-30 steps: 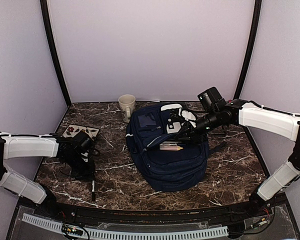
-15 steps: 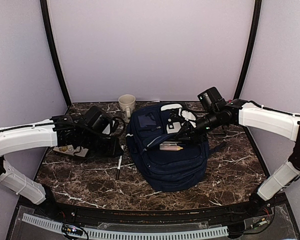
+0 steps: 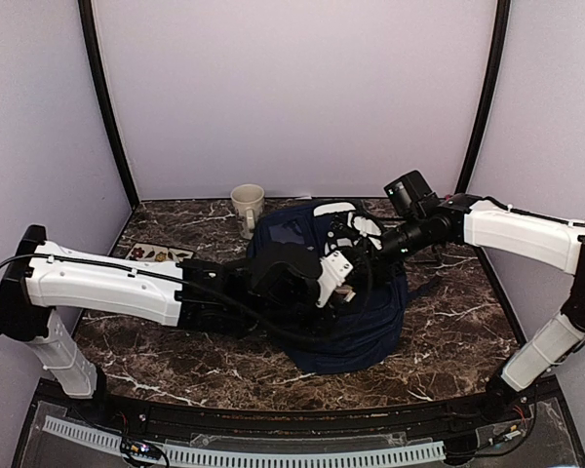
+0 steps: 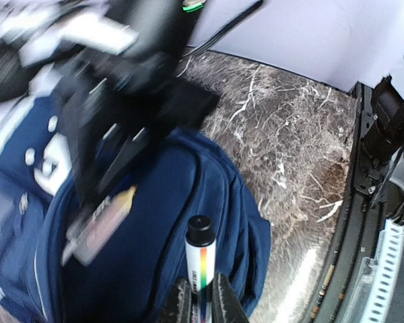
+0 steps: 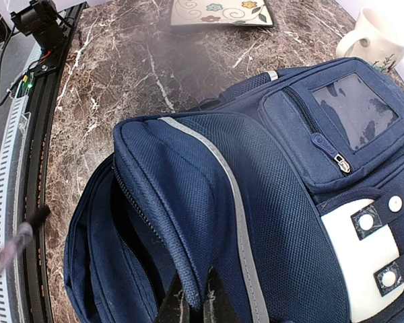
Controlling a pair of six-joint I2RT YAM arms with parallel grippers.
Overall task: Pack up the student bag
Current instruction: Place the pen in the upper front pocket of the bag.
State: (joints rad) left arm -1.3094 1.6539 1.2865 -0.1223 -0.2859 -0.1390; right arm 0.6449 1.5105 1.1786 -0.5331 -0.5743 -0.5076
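While the navy student bag point(image 3: 356, 336) lies mid-surface point(image 3: 458, 331) on the marble, the right end effector point(image 5: 194, 301) is pinched on the edge of its raised flap, and the main compartment gapes beneath. Over the bag, the left end effector point(image 4: 200, 299) is clamped on a white marker point(image 4: 200, 259) with a black cap. A mug point(image 3: 247, 206) stands just beyond the bag's far-left corner.

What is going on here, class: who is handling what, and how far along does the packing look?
The right gripper is shut on a flap edge of the student bag, holding its main compartment open. The left gripper is clamped on a marker, white with a black cap, and hovers with it over the bag, not yet inside. A mug stands behind the bag and a floral card lies to its left on the marble table.
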